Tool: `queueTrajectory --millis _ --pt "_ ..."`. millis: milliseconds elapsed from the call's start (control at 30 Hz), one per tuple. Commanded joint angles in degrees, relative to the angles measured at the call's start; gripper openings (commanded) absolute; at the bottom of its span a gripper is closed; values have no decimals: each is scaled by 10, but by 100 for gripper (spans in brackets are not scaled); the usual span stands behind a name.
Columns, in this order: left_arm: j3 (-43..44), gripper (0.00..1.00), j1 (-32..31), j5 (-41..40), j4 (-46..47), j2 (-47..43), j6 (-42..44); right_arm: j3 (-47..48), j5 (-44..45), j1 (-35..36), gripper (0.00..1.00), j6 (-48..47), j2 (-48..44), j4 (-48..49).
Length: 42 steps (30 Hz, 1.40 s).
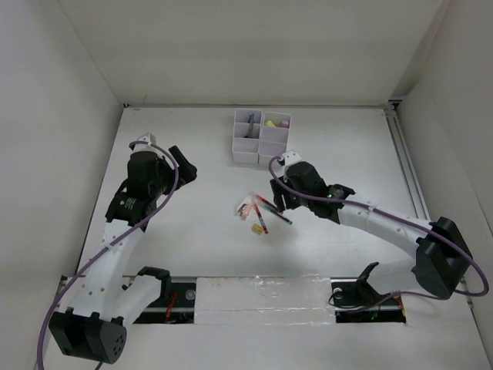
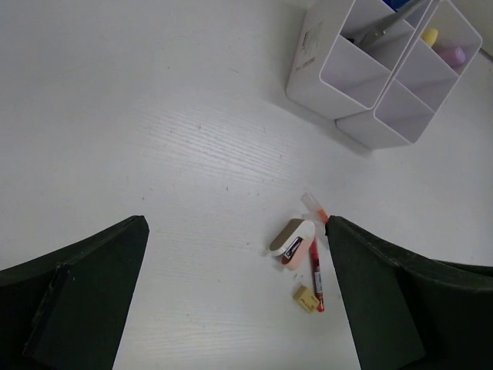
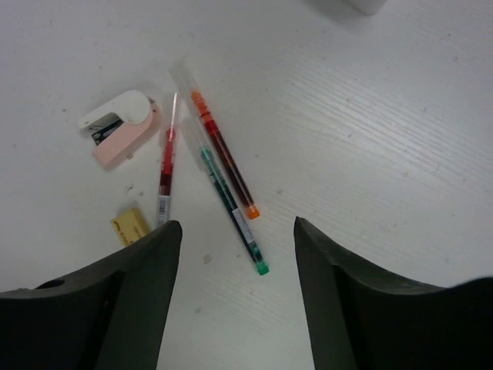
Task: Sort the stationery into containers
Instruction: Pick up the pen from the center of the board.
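Observation:
The white divided container (image 1: 260,137) stands at the table's far middle, holding a yellow and a purple piece (image 2: 441,45) and a grey-handled item (image 2: 375,32). Loose stationery lies in front of it. There is a green-tipped pen (image 3: 232,206), an orange-tipped pen (image 3: 225,160), a red pen (image 3: 165,176), a small pink and white piece (image 3: 122,128) and a yellow eraser (image 3: 131,226). My right gripper (image 3: 235,225) hovers open well above the pens, nothing between its fingers. My left gripper (image 2: 236,223) is open and empty, left of the pile (image 1: 258,210).
White walls enclose the table on the left, back and right. A metal rail (image 1: 407,166) runs along the right side. Both arm bases sit on a mounting strip (image 1: 254,299) at the near edge. Bare tabletop surrounds the pile.

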Motion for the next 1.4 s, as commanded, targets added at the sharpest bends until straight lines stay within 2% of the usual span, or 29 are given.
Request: queueTrajectory --millis 0,100,200,500,600,833,1367 --pt "18 100 0 39 4 1 39 14 -36 -42 65 -13 -3 9" --pt "12 100 0 47 4 -6 46 14 -77 -64 56 -33 2 28" --pt "6 100 0 47 10 -20 46 53 -85 -70 47 -58 37 11" --pt "6 100 -12 41 11 -32 46 102 -118 -80 49 -103 161 9" --pt "6 100 -12 41 11 -32 46 119 -124 -80 43 -110 195 14" --pt "1 100 -12 46 11 -32 46 143 -143 -75 40 -121 250 26" --pt "1 100 -12 57 16 -32 46 101 -115 -51 42 -111 250 26"
